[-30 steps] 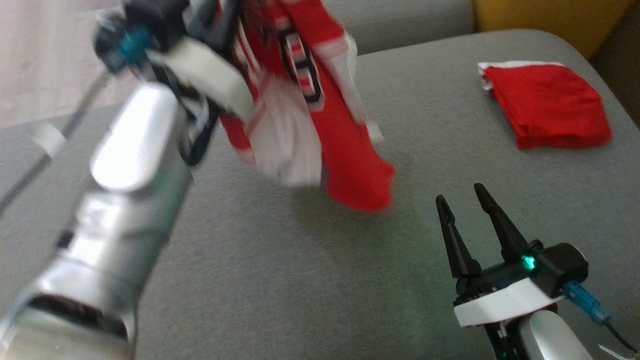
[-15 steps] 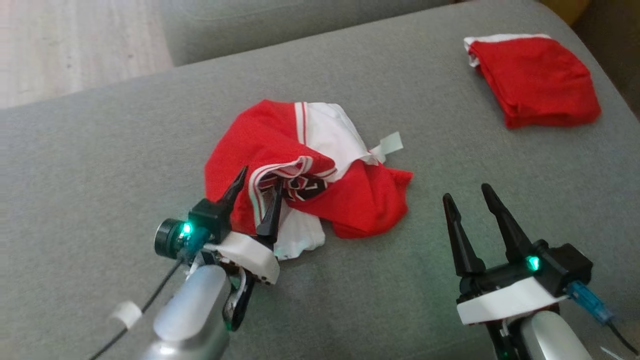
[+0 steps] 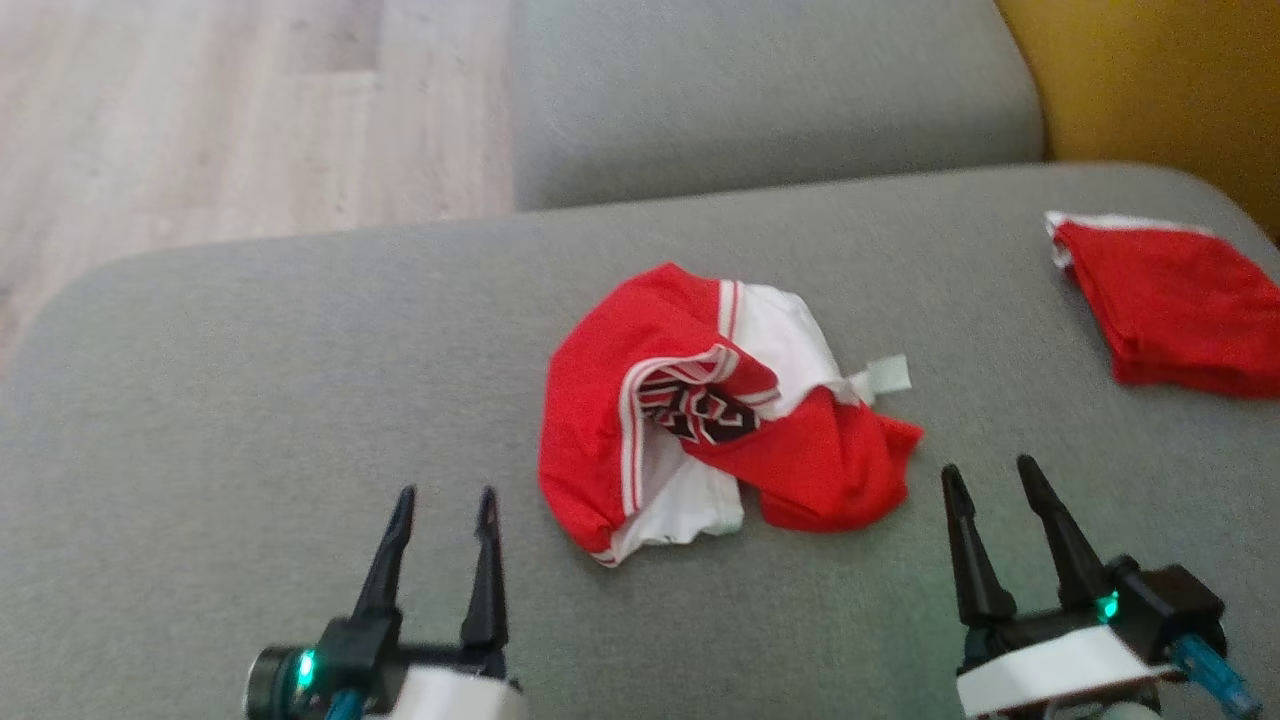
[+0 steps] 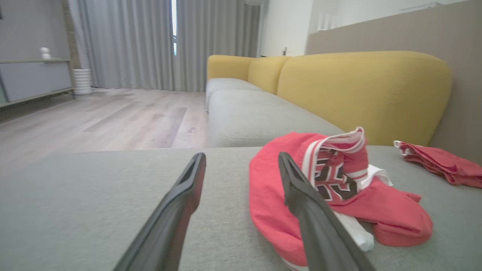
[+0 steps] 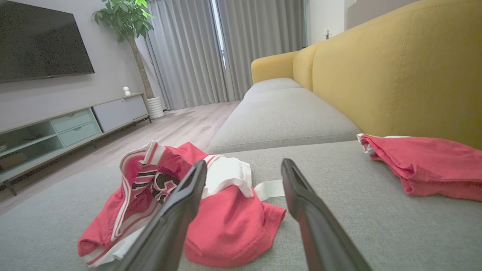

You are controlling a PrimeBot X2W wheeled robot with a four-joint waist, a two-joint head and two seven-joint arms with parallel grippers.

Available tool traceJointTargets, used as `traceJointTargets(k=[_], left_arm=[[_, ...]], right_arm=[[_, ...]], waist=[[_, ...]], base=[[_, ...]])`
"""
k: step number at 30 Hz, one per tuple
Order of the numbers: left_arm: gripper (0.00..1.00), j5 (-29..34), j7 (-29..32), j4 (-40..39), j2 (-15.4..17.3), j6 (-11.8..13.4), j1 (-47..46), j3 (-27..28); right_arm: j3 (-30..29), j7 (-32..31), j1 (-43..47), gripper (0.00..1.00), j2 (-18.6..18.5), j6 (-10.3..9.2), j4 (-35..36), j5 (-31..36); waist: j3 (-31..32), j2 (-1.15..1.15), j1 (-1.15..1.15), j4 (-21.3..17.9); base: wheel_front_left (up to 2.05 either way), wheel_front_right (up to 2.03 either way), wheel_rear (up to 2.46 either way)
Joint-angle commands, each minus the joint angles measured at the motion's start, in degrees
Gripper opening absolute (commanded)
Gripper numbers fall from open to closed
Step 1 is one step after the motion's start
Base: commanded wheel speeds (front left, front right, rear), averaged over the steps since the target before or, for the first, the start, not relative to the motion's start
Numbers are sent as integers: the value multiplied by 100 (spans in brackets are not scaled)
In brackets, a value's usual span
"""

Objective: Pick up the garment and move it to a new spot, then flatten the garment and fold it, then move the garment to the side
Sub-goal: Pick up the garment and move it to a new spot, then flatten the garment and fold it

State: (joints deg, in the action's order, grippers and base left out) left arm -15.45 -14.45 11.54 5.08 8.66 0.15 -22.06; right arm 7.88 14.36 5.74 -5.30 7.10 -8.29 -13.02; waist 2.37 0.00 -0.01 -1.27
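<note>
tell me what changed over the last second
The left gripper lowered the jersey onto the cushion, let go and pulled back, open. The jersey now lies crumpled there. The right gripper stayed open and empty; the folded red cloth stayed put.

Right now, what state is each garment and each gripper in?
Red and white jersey with black lettering: crumpled in a heap on the grey sofa cushion, not held.
Folded red garment: folded, lying flat toward the cushion's right side.
Left gripper: open, empty, short of the jersey.
Right gripper: open, empty, touching neither garment.
</note>
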Motion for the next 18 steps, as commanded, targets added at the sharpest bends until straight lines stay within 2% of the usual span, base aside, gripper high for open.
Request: traceJointTargets(k=[1, 5, 8, 18], left_arm=[[100, 71, -54, -305, -5, 62, -82, 261], [100, 307, -54, -906, -59, 245, 561, 550], [100, 315, -54, -1194, -114, 289, 1039, 763], [100, 972, -54, -1391, -144, 127, 1623, 951]], right_arm=[[58, 63, -65, 100, -2, 39, 147, 46], [-52, 63, 168, 100, 54, 39, 107, 112], [-37, 63, 307, 100, 86, 39, 67, 184], [-56, 63, 569, 100, 147, 39, 111, 195]], waist=[[290, 0, 1, 280], [500, 0, 1, 381], [598, 0, 1, 352], [721, 0, 1, 363]], base=[[0, 0, 0], [0, 0, 0], [0, 0, 0], [0, 0, 0]])
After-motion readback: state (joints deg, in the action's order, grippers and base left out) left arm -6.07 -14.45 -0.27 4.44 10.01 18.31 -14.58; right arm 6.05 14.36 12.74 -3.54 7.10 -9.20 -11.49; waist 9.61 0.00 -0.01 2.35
